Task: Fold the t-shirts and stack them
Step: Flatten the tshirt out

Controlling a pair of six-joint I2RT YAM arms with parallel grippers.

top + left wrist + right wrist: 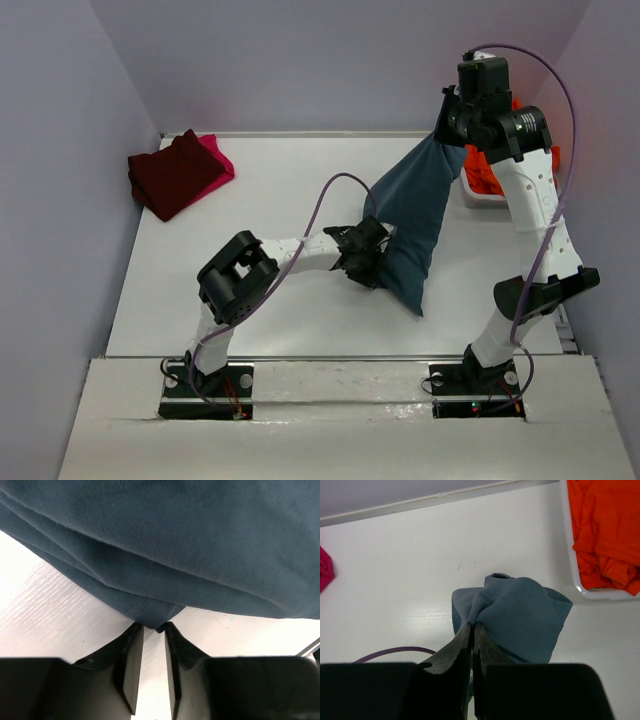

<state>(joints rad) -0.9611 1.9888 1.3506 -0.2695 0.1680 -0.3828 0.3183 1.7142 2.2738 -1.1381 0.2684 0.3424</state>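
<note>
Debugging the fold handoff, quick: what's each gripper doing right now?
left gripper: jaws narrowly apart at the hem of the teal-blue t-shirt; grip cannot be told.
right gripper: shut on the teal-blue t-shirt, holding it up.

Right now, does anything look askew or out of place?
The maroon shirt lies at a slant in the far left corner, with the pink shirt poking out beneath it, so the stack is uneven. Nothing looks spilled or damaged.

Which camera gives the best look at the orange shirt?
The right wrist view: the orange t-shirt lies crumpled in its white tub. The top view shows only slivers behind the right arm; the left wrist view shows none.
</note>
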